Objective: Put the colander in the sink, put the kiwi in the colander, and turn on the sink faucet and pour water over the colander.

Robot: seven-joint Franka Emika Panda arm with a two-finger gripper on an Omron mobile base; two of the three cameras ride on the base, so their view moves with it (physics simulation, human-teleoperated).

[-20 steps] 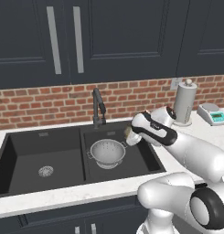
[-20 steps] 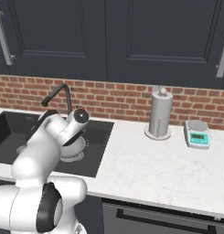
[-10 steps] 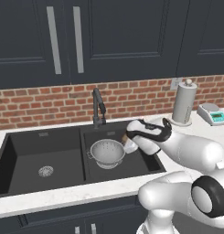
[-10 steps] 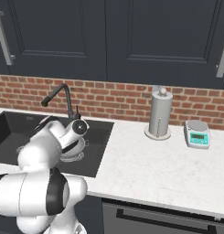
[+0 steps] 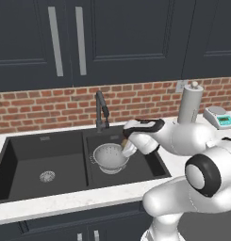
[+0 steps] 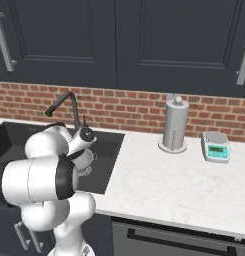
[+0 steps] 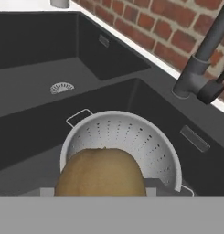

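Brown, oval and fuzzy, the kiwi [image 7: 100, 172] sits clenched in the jaws, carried in from the desk side to hang just above the perforated silvery colander [image 5: 110, 157] in the matte black sink [image 5: 22, 164] — release comes next, then the faucet [image 5: 102, 111].

In the hand view the kiwi [image 7: 100, 172] hid the near rim of the colander [image 7: 131, 137], and its own lower part was cut off. The sink faucet [image 7: 202, 68] ran past the top edge. In the right base view the arm covered most of the colander [image 6: 85, 159].
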